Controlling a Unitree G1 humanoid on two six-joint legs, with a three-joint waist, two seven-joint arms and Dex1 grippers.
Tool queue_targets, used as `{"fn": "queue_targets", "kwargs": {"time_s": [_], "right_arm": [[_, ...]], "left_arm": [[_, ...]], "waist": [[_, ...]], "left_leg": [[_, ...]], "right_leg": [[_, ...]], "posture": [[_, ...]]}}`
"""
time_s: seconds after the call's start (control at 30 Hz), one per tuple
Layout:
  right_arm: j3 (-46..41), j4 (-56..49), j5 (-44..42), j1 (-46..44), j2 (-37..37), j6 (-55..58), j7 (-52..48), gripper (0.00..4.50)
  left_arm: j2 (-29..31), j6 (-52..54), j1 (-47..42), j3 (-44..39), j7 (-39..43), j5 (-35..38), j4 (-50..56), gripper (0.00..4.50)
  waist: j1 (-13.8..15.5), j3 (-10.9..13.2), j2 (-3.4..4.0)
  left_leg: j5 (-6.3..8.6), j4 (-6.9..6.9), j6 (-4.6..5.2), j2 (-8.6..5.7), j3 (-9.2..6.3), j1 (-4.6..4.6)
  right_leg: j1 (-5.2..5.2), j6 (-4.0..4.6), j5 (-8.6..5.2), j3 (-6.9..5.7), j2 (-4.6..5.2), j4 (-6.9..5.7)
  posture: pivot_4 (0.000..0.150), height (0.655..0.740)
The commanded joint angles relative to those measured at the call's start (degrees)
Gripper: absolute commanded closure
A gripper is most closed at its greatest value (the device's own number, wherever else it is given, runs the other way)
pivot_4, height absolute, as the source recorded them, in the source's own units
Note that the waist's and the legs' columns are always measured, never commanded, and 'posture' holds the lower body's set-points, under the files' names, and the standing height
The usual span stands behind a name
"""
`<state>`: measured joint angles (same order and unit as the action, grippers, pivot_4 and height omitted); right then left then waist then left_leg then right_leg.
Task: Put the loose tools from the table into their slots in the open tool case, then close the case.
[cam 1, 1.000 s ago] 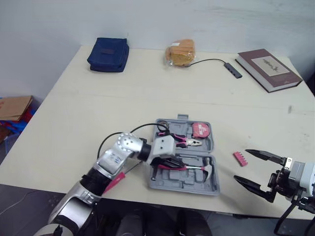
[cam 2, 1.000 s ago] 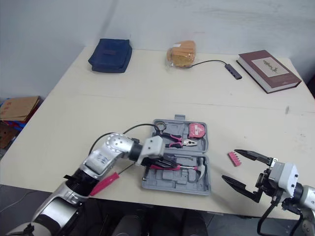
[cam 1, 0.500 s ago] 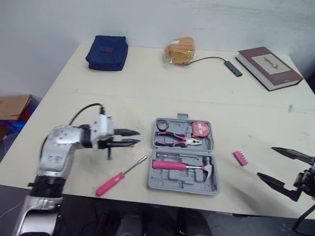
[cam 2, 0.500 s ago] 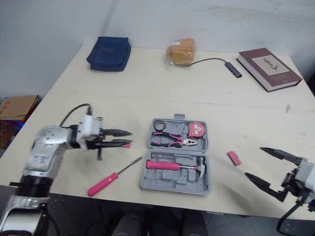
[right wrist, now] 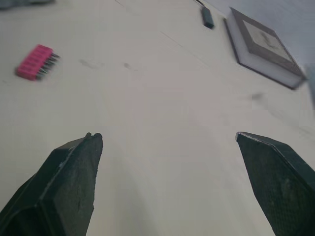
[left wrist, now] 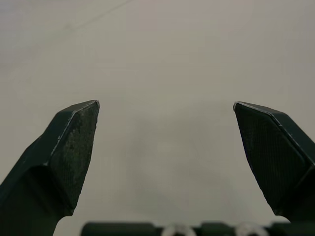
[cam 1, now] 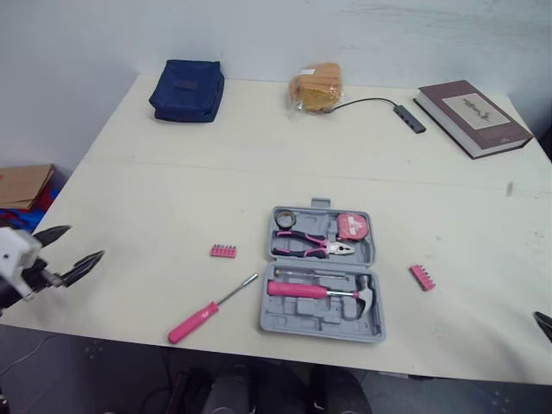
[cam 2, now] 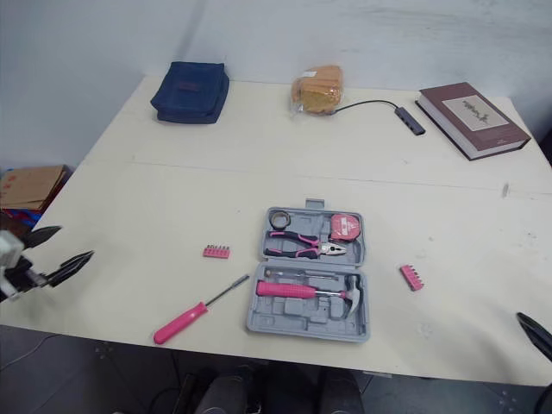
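The grey tool case [cam 1: 321, 323] lies open near the table's front edge. In it are the pink-handled pliers [cam 1: 310, 247], the hammer [cam 1: 319, 291], a pink tape measure [cam 1: 351, 227] and a small ring [cam 1: 285, 220]. A pink screwdriver [cam 1: 207, 312] lies on the table left of the case, with a pink bit holder [cam 1: 223, 251] just beyond it. A second bit holder [cam 1: 422, 277] lies right of the case. My left gripper [cam 1: 84, 241] hangs open and empty at the table's left edge. Off the front right corner, my right gripper [right wrist: 167, 135] is open and empty.
At the back of the table are a blue pouch [cam 1: 187, 90], a bagged bread roll [cam 1: 316, 90], a USB hub [cam 1: 408, 119] on its cable and a brown book [cam 1: 473, 118]. A cardboard box [cam 1: 21, 185] sits on the floor to the left.
My left gripper pulled back from the case to the table's left edge and opened, leaving a pink bit holder on the table. The right gripper drew back to the right.
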<state>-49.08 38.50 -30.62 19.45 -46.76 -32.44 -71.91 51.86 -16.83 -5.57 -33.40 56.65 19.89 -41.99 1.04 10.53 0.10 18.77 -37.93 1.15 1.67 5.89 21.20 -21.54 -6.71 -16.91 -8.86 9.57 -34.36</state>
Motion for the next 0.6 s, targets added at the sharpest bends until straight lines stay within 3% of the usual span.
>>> {"fn": "queue_targets", "kwargs": {"time_s": [0.03,0.27,0.6], "right_arm": [[-2.89,5.66,0.10,1.33,-1.67,-3.68,1.74,0.00],[-2.76,11.41,-0.44,3.19,-1.32,-7.71,3.13,0.00],[4.12,-0.82,-2.56,-3.14,1.71,-3.20,0.23,0.00]], "left_arm": [[2.44,-3.25,1.19,-3.67,-2.41,0.77,-4.19,0.09],[3.19,-3.15,4.79,-7.28,-1.94,3.43,-6.40,0.09],[0.45,2.81,2.43,-1.77,3.34,5.37,7.04,0.09]], "waist": [[-0.08,0.00,0.01],[-1.20,0.01,0.06],[-1.77,0.07,0.17]], "left_leg": [[0.03,0.00,-0.06,0.05,0.00,-0.02],[0.09,0.02,-0.14,0.05,0.05,-0.08],[0.00,0.03,-0.19,0.15,0.17,-0.15]], "right_leg": [[0.00,0.02,-0.01,0.00,-0.01,-0.01],[-0.02,0.05,-0.02,0.08,0.04,-0.09],[-0.12,0.23,0.17,0.73,-0.01,-0.16]], "posture": [[0.150,0.7400],[0.150,0.7400],[0.150,0.7400]]}}
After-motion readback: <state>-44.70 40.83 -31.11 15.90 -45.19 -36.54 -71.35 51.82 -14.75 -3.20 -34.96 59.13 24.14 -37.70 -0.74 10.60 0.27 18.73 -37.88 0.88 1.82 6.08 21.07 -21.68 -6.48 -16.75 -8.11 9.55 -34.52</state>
